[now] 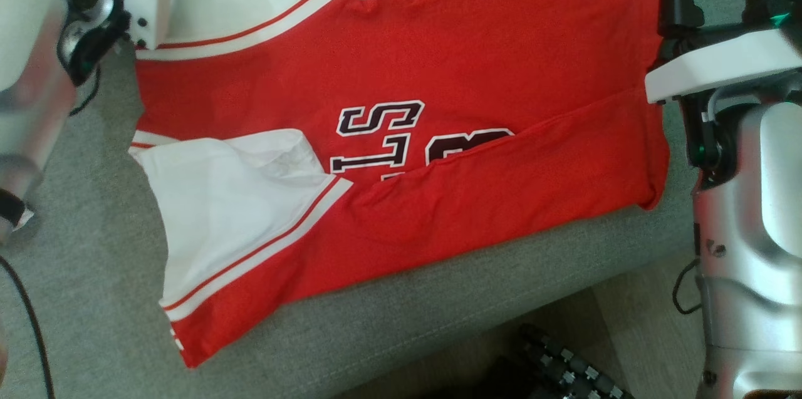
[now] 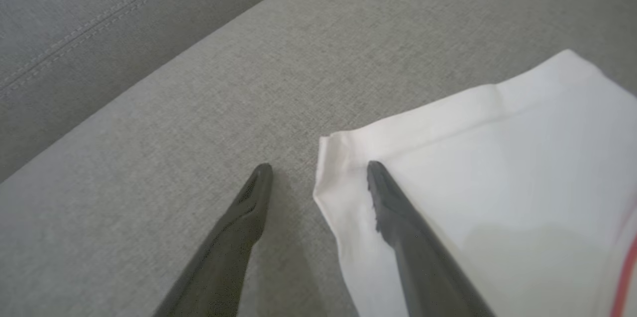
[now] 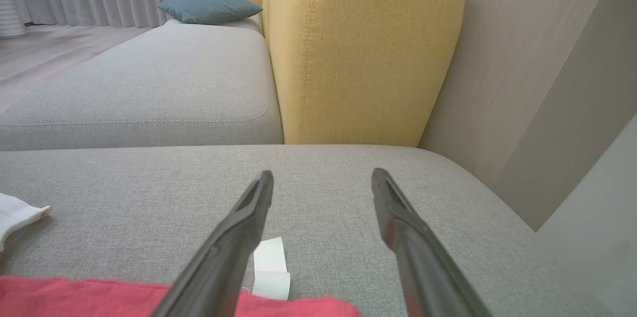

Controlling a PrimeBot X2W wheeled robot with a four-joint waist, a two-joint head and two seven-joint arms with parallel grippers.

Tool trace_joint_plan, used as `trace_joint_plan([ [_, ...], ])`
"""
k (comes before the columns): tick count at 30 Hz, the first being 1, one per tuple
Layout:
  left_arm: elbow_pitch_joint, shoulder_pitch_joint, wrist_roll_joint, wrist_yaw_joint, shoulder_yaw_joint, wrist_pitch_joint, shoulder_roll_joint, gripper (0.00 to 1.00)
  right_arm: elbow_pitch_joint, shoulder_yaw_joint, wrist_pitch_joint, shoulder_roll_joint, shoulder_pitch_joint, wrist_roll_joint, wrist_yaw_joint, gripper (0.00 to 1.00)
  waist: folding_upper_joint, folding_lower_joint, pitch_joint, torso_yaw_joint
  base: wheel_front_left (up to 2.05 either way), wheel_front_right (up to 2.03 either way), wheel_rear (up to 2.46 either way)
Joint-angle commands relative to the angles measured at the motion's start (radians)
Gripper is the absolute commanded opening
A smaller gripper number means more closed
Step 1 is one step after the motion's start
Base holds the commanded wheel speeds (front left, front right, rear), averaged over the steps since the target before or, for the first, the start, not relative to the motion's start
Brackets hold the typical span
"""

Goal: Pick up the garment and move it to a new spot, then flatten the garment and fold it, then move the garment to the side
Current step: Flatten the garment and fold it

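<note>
On the sofa (image 1: 438, 324) the garment (image 1: 470, 48) lies half folded; the left gripper (image 2: 319, 166) at its sleeve (image 2: 497, 158) and the right gripper (image 3: 322, 173) at its hem (image 3: 149, 297), both released, should probably pinch there next.

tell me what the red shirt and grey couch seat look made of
Red shirt: soft knit jersey, likely cotton or a blend, matte; it creases and folds limply. Couch seat: woven upholstery fabric, matte; a fine heathered weave and a stitched seam show.

We look steeply down from the head onto the garment (image 1: 470, 61). Our left wrist hovers close over its white sleeve (image 2: 497, 167); our right looks low past its red edge (image 3: 74, 297).
</note>
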Motion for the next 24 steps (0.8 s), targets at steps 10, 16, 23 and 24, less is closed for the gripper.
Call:
trace_joint_plan([
  [10, -0.089, -0.052, -0.177, 0.001, -0.091, -0.044, 0.026, 0.0, 0.01, -0.029, 0.004, 0.002, -0.034, -0.031, -0.001, 1.0, 0.0, -0.0001, -0.025, 0.047, 0.0, 0.0, 0.0],
  [16, -0.089, -0.048, -0.232, 0.001, -0.09, -0.173, 0.009, 0.0, 0.059, -0.036, 0.021, -0.03, -0.043, -0.033, -0.001, 1.0, 0.0, -0.0001, -0.078, 0.105, 0.0, 0.0, 0.0],
  [23, -0.146, -0.024, -0.253, 0.001, -0.126, -0.264, 0.001, 0.0, 0.175, -0.055, 0.106, -0.088, -0.048, 0.002, -0.001, 1.0, 0.0, -0.0001, -0.129, 0.182, 0.0, 0.0, 0.0],
  [24, -0.156, -0.022, -0.255, 0.001, -0.132, -0.27, 0.001, 0.0, 0.197, -0.063, 0.122, -0.098, -0.05, 0.004, -0.001, 1.0, 0.0, -0.0001, -0.134, 0.191, 0.0, 0.0, 0.0],
])
